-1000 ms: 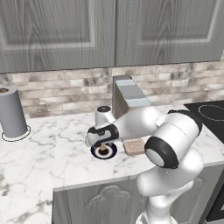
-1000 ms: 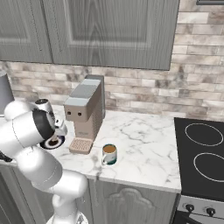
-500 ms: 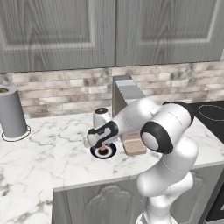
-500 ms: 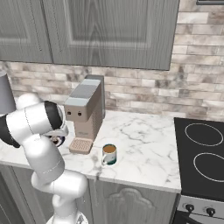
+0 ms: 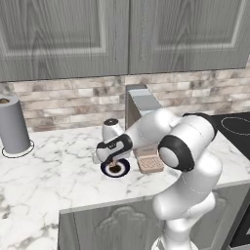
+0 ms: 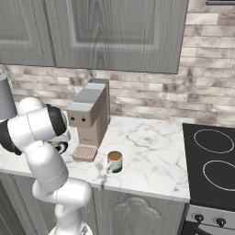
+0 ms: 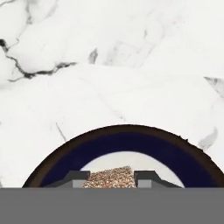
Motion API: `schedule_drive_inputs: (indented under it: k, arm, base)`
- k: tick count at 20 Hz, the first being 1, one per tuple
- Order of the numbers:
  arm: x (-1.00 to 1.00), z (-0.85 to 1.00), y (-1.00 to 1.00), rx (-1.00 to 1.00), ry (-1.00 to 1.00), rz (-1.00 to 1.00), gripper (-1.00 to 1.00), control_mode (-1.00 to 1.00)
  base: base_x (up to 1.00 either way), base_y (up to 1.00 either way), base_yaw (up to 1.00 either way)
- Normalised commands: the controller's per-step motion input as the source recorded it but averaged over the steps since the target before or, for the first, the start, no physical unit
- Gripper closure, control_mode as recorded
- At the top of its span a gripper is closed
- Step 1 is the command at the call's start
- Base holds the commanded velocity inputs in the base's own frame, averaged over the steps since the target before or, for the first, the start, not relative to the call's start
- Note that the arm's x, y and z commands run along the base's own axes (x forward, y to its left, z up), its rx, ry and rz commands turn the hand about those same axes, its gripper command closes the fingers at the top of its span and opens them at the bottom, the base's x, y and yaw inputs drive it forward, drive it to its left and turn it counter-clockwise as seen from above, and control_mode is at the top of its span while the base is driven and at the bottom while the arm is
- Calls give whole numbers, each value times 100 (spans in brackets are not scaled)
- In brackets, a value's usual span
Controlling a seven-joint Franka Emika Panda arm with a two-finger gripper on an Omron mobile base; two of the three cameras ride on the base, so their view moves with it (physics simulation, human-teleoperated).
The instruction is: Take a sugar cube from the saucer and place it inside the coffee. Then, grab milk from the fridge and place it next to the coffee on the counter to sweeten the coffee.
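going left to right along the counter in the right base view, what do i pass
robot arm → saucer → coffee machine → coffee → stovetop

Over the last second we have seen the white arm shift only slightly, its big dark-capped elbow staying above the white marble counter (image 5: 58, 171). The two-finger gripper (image 5: 114, 165) has stayed low over the small navy-rimmed white saucer (image 5: 106, 170). Its jaws, wide apart a second ago, have now closed on the tiny brownish-tan sugar cube (image 7: 114, 177), which in the hand view sits pinched between the two dark fingertips (image 7: 78, 178) over the saucer's white centre.
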Motion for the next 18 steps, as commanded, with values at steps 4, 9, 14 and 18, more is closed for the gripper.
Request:
schedule_drive_inputs:
  k: [4,9,14,18]
  arm:
    - [-48,3,-1,0,-10,0,100,-100]
    - [-90,39,-27,3,-10,-1,100,-100]
    - [-75,60,-59,8,-5,-7,100,-100]
    - [-38,84,-79,4,-1,-14,100,-100]
  base:
    - [0,0,0]
    - [0,0,0]
    - [0,0,0]
    - [0,0,0]
